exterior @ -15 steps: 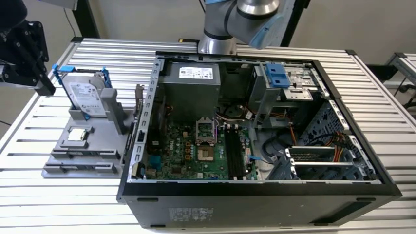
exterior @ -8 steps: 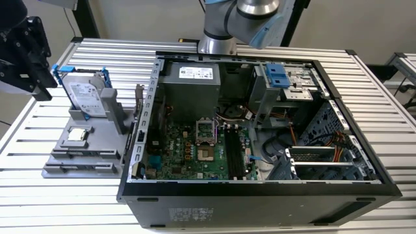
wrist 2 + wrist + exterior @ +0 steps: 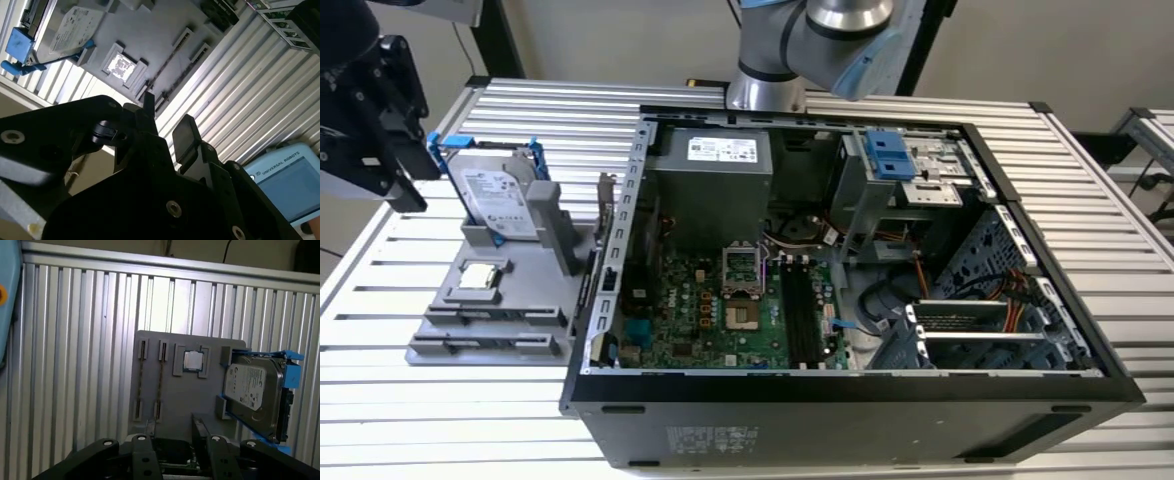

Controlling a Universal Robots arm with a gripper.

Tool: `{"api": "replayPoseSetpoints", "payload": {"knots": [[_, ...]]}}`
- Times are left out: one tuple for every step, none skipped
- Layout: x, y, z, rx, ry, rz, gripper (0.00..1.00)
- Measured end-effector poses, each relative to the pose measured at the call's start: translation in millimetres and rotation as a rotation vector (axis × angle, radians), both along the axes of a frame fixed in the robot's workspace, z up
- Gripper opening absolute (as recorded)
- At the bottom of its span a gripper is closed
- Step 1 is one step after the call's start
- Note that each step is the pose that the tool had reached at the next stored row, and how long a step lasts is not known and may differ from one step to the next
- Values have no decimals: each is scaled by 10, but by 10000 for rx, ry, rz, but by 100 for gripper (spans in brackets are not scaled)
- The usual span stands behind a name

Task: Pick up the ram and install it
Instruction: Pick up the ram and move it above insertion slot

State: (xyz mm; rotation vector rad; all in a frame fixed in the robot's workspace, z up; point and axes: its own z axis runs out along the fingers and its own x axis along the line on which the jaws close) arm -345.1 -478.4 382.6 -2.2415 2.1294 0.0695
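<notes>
The ram stands on edge as a thin dark stick in a slot of the grey fixture plate, with a second like stick in the slot beside it. In the second wrist view the ram is a thin line between its end holders. My black gripper hangs high up near the plate, open, with nothing between its fingers. In the exterior view the gripper is at the far left, above the table edge and beside the hard drive.
The silver hard drive in its blue frame stands upright on the fixture plate, next to the small square processor chip. The open computer case fills the table's middle, motherboard exposed. A blue-edged pendant lies nearby.
</notes>
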Motion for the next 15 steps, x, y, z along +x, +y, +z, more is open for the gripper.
{"api": "replayPoseSetpoints", "payload": {"knots": [[0,0,-14,0,0,-79,100],[0,0,-28,0,0,-152,100],[0,0,-38,0,0,-208,100],[0,0,-48,0,0,-243,100],[0,0,-59,1,-1,-262,100],[0,0,-69,-1,1,-275,100],[0,0,-81,-1,0,-288,100],[0,0,-95,-2,-1,-301,100],[0,0,-107,-4,0,-313,100],[0,0,-120,-5,0,-324,100],[0,0,-135,-5,0,-332,100],[0,0,-148,-5,-1,-340,100],[0,0,-163,-5,0,-348,100],[0,0,-176,-6,0,-356,100],[0,0,-189,-6,0,-362,100]]}}
